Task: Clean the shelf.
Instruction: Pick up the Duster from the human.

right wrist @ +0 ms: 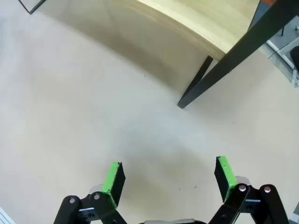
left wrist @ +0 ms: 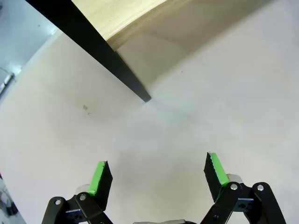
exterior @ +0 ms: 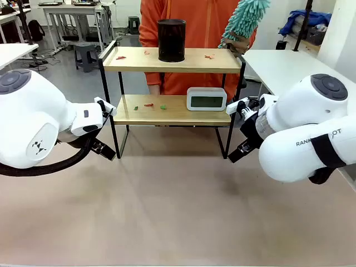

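The shelf (exterior: 133, 60) sits at twelve o'clock, scraps (exterior: 148, 104) on both boards. The left gripper (left wrist: 159, 163) by its seven o'clock corner and the right gripper (right wrist: 170, 170) by five o'clock both gape wide, empty. I'd rise clear of the frame, then lift the black canister (exterior: 171, 40) straight up.

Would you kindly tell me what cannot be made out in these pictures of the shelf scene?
Front view, white digital clock on the two-tier wooden, black-framed shelf: readout too small.
Front view, small red and green scraps: too small to identify.
Front view, black cylindrical container: inside hidden, seen side-on.
Front view, teal fluffy duster: handle hidden by the person's hand.
Wrist views: shelf cut off by the top edge.
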Tool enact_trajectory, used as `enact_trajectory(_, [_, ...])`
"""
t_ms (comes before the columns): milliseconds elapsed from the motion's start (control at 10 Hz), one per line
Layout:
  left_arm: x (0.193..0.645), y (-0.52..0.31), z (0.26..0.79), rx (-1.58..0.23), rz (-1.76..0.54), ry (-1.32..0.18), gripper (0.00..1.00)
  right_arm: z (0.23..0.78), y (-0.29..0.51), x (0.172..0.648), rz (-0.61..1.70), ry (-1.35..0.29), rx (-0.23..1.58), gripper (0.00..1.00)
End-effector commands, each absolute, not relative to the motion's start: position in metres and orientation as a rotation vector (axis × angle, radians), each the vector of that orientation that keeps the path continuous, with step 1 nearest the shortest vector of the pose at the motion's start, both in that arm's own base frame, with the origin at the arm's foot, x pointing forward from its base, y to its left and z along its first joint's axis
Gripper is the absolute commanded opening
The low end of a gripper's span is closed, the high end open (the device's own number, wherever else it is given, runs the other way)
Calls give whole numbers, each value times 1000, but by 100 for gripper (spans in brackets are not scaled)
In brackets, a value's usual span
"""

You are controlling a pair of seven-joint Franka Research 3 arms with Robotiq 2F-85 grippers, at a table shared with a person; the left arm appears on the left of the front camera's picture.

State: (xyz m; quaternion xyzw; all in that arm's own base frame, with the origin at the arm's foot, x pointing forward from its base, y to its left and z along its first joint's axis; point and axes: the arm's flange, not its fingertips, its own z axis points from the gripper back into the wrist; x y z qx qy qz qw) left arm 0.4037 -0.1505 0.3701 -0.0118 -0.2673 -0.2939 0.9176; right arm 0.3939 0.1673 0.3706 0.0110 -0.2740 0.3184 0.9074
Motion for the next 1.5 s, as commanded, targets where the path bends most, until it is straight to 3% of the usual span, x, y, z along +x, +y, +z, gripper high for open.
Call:
enact_trajectory(0, [404,-150,370,-24,-605,-550,100,371,167,394,657,-566,23,100])
enact_trajectory(1400, [404,-150,370,-24,-605,-550,100,371,167,394,657,-566,23,100])
